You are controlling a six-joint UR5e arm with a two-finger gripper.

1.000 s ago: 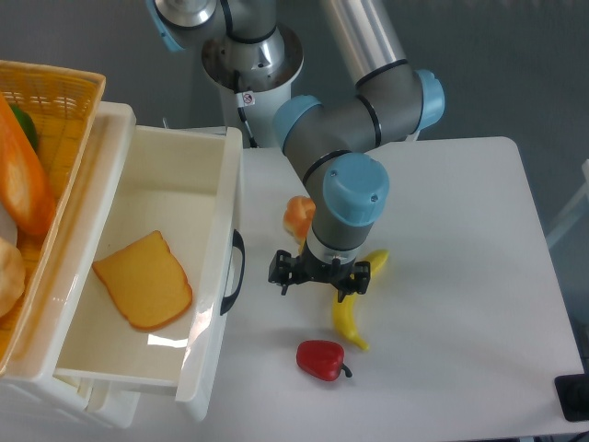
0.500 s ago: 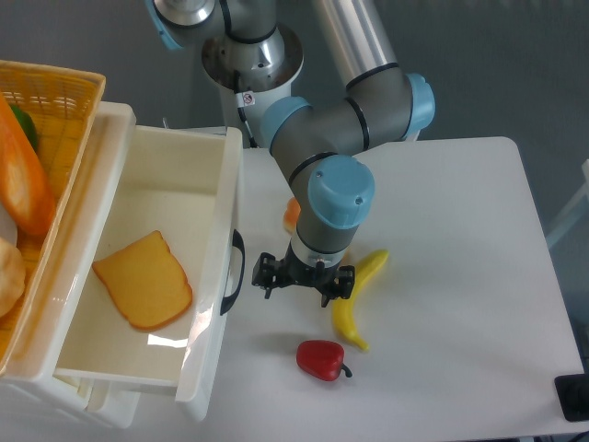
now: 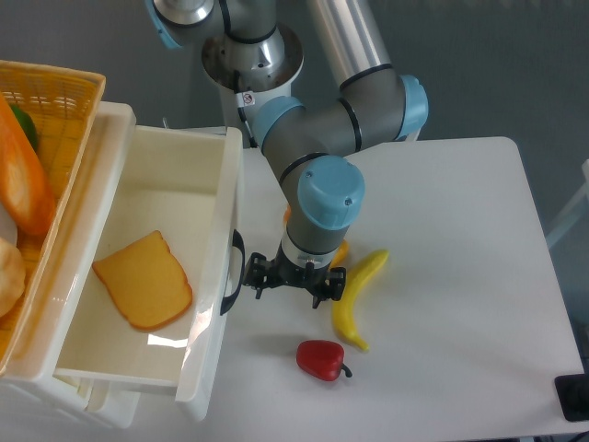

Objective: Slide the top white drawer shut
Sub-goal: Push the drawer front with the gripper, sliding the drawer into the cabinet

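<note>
In the left half of the frame the top white drawer [image 3: 156,276] stands pulled well out, its front panel and black handle [image 3: 235,273] facing right toward the arm. A slice of toast [image 3: 144,280] lies inside. Just right of the handle, near frame centre, the pincer [image 3: 286,283] hangs low over the surface [image 3: 460,258], holding nothing; its jaws are spread wide open. That low spot beside the panel seems chosen for pushing leftward. A banana [image 3: 357,296] and red pepper [image 3: 320,359] lie lower right, clear of the path.
</note>
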